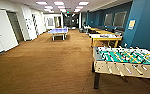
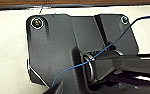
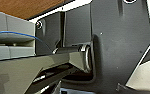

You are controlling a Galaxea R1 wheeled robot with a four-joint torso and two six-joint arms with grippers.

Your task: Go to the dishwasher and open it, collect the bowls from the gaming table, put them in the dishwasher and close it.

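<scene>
Robot was in the driving leg across the brown carpet (image 1: 46, 65), table-football table (image 1: 126, 60) near right, yellow tables (image 1: 104, 37) and blue ping-pong table (image 1: 58, 31) far; dishwasher and bowls unlocated, finger state can't tell; next needs navigation.

So the table-football table (image 1: 126, 61) sits close on the right. Behind it along the right wall there's a row of yellow tables (image 1: 105, 37). A ping-pong table (image 1: 58, 31) stands farther back, left of centre. Doors (image 1: 1, 30) line the left wall.
</scene>
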